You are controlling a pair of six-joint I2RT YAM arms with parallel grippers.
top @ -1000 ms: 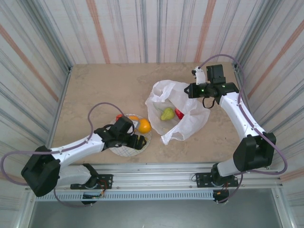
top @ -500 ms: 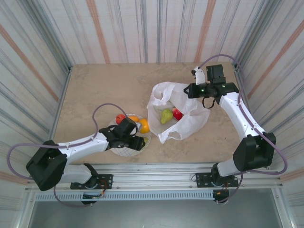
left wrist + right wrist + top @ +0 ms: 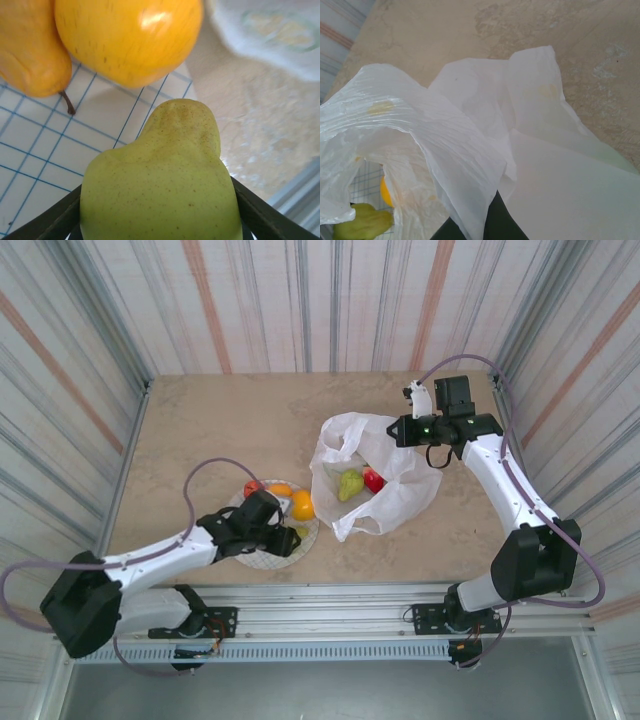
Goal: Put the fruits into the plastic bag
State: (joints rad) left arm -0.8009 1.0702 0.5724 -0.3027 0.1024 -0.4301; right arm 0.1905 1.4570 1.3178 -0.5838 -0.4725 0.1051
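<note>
My left gripper [image 3: 287, 541] is over the near right part of the plaid plate [image 3: 252, 550], shut on a green pear [image 3: 165, 180] that bulges between its dark fingers [image 3: 252, 212]. Just beyond the pear lie a glossy orange fruit [image 3: 130, 35] and an orange pear [image 3: 30, 50]; a red fruit [image 3: 250, 486] sits at the plate's far edge. The white plastic bag [image 3: 395, 490] lies open at centre right, with a green pear [image 3: 350, 483] and a red apple [image 3: 374, 480] inside. My right gripper [image 3: 402, 430] is shut on the bag's raised edge [image 3: 470, 145].
Striped walls close in the tan table [image 3: 230, 420] on three sides. A metal rail [image 3: 330, 592] runs along the near edge in front of the plate. Bare tabletop lies at the back and left.
The left arm has shifted a little over the plate while its gripper stays at the plate's near right edge. The bag sagged slightly; the right arm holds still.
</note>
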